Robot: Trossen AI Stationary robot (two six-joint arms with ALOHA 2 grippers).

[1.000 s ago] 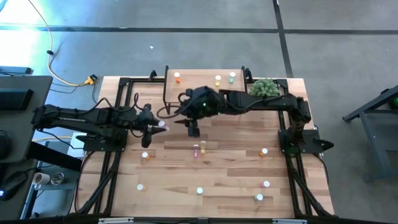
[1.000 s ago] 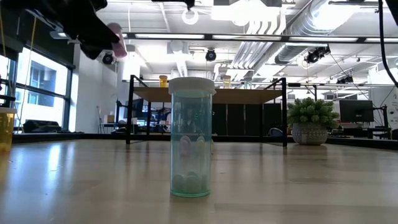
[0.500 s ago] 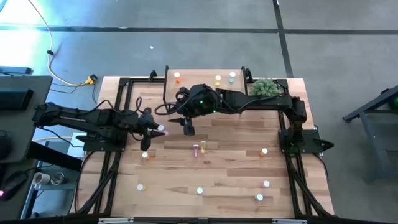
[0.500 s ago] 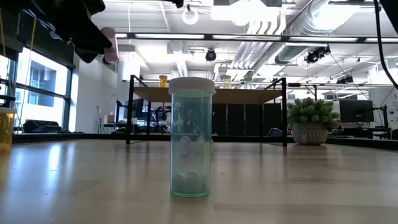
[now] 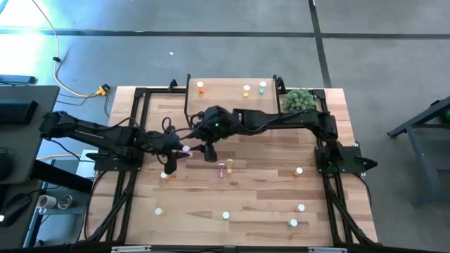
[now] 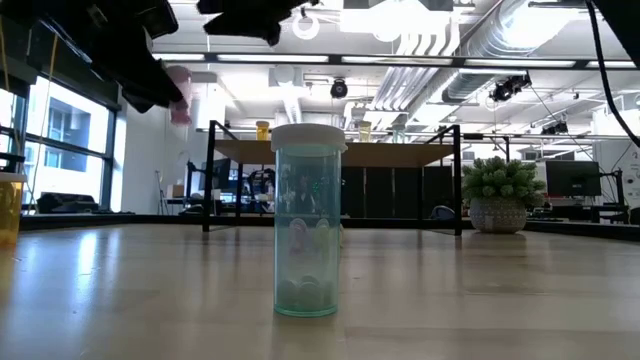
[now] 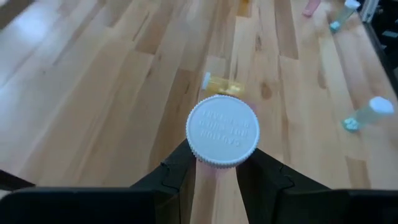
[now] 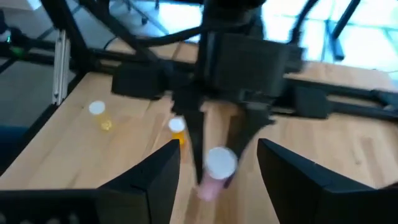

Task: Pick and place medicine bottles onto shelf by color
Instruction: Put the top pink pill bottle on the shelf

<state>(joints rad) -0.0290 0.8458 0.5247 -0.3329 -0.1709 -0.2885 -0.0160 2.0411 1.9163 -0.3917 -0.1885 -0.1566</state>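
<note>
Pink bottle (image 5: 185,149), one, is clamped in the left gripper (image 5: 181,149); the right gripper (image 5: 209,152) gapes beside it.

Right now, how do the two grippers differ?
The left gripper is shut on a pink bottle, held above the table; the right gripper is empty. Left jaws clamp the bottle just below its white cap; right jaws stand open, facing that bottle. Both meet mid-table, before the shelf.

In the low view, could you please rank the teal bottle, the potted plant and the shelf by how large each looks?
1. Shelf, the widest thing across the frame.
2. Teal bottle, the tallest, but it stands right at the camera, so its size is inflated.
3. Potted plant, far back on the table.
</note>
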